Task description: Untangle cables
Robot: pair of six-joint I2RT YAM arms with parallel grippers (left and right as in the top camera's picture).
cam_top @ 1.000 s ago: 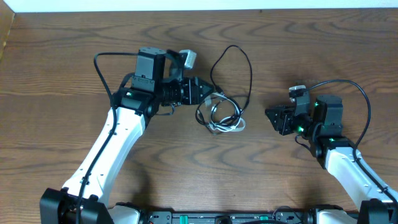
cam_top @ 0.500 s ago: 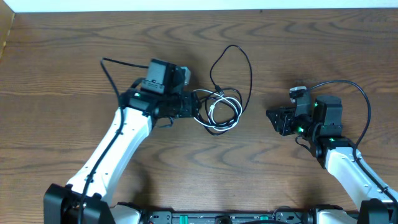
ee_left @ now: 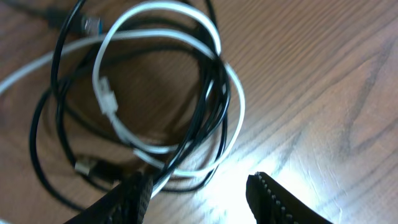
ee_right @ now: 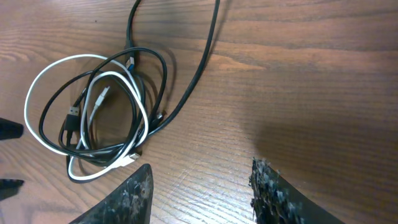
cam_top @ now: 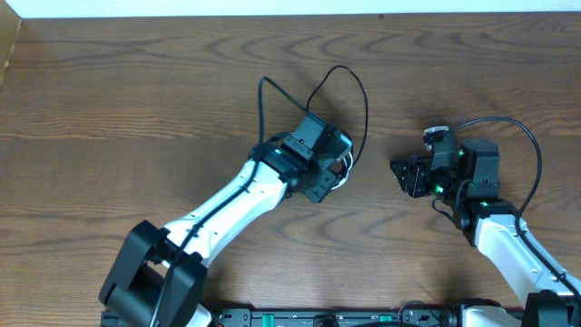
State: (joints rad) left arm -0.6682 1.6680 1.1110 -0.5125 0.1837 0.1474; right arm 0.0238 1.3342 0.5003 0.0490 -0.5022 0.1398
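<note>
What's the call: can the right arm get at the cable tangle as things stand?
Probably yes. The right gripper is open and faces the tangle across the table, nothing lying between them. The left gripper, also open, hovers over the tangle's far side, so the two could crowd each other there.

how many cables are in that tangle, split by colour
black cable: 1
white cable: 1
total: 2
</note>
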